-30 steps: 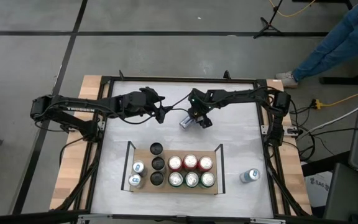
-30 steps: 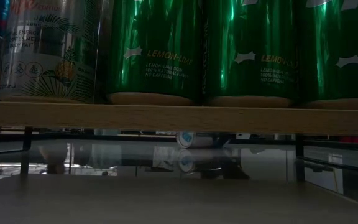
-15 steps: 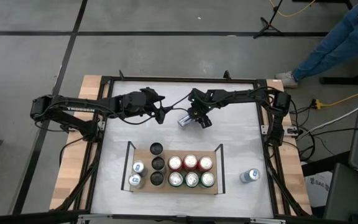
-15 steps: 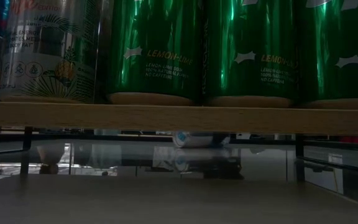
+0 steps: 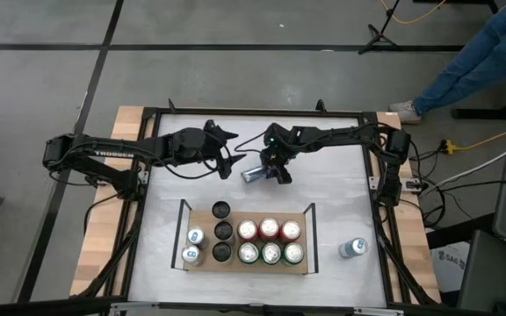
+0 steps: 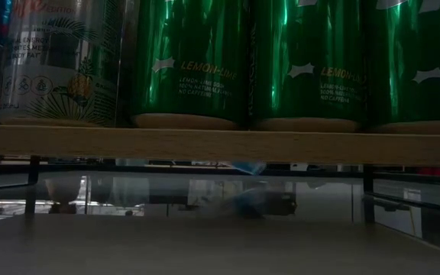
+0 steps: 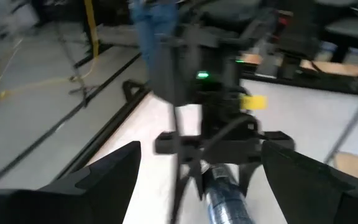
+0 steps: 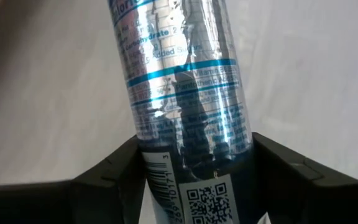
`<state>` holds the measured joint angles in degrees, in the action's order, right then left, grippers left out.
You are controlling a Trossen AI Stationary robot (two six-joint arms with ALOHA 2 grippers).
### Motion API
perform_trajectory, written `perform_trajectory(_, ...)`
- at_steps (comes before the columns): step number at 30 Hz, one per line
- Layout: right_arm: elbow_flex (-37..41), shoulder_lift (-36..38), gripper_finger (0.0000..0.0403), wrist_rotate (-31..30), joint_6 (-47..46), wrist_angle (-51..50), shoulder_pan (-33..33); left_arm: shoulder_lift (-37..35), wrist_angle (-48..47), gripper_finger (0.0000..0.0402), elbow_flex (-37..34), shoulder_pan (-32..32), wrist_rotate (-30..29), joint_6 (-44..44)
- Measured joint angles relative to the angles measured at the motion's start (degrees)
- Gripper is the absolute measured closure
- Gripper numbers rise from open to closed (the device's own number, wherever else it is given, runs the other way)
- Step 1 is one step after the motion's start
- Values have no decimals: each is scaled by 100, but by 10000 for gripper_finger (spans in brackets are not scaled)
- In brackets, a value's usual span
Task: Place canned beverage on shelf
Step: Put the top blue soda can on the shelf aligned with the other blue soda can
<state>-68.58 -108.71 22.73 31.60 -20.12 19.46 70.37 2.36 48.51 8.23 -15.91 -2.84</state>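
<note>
My left hand (image 5: 227, 149) waits with its fingers spread wide and empty at about eleven o'clock on the white desk (image 5: 332, 189). Its opening faces three o'clock, toward the slim silver-and-blue aluminium beverage can (image 5: 253, 173) just beside it. My right hand (image 5: 269, 169) has its two dark fingers closed on that can, one pressed to each side of the body, as my right wrist view shows (image 8: 182, 118). The can lies tilted, nearly on its side. Its long axis runs roughly from eight o'clock to two o'clock, and the free end points toward eight o'clock, away from my right wrist. The flat light-brown wooden shelf with thin black end rails (image 5: 202, 215) sits toward six o'clock from the can, well apart. I judge the can must be stood upright before it joins the standing cans there; the bare wood near the shelf's left end looks like the open spot.
</note>
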Motion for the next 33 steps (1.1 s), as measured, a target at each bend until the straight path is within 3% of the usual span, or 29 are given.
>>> perform_trajectory(8, 0, 0, 172, 453, -774, 782, 4, -59, 3, 79, 0, -2, 807, 788)
perform_trajectory(15, 0, 0, 172, 795, -1582, 1326, 7, -587, -65, 78, 0, 0, 811, 905)
perform_trajectory(25, 0, 0, 172, 1967, -2659, 2381, 7, -1464, -701, 79, 2, 0, 811, 1402)
perform_trajectory(33, 0, 1, 172, 2869, -3449, 3176, 7, -1572, -766, 78, 2, -2, 839, 1598)
